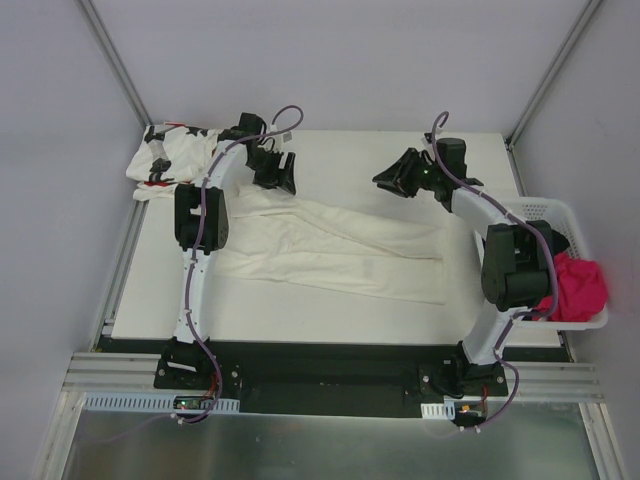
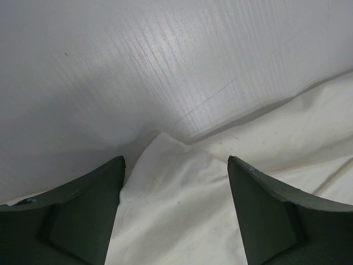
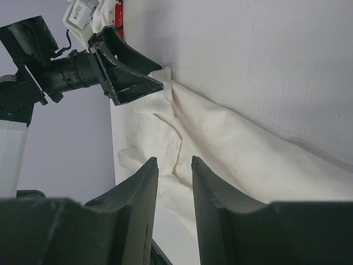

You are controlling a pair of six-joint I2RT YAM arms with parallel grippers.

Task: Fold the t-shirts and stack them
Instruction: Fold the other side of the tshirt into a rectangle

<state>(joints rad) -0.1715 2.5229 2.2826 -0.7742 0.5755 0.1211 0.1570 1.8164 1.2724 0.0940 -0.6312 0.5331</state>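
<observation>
So the cream t-shirt (image 1: pixel 340 250) is lying spread across the middle of the table (image 1: pixel 300 315) in the top view, pretty rumpled. The star-print t-shirt (image 1: pixel 170 155) is sitting folded in the upper left corner. The left gripper (image 2: pixel 175 160) is hanging right over the cream shirt's upper-left corner with its jaws standing wide, straddling that pointy bit of cloth but not pinching anything. The right gripper (image 3: pixel 172 163) is hovering over the shirt's upper edge, right of centre in the top view. Its jaws are only a narrow slit apart and holding nothing as far as I can see. What's bugging me is that the corner is sitting barely at the fingertips. A clamp from too high is probably grabbing air, or only one layer, and then the fold is coming out lopsided. The right one also looks too narrow to take a thick bunch, so it could just be shoving cloth along. And the basket (image 1: pixel 540 208) with the pink cloth (image 1: pixel 580 285) is sitting at the right edge, close to that arm, so a big swing is risking a bump.
</observation>
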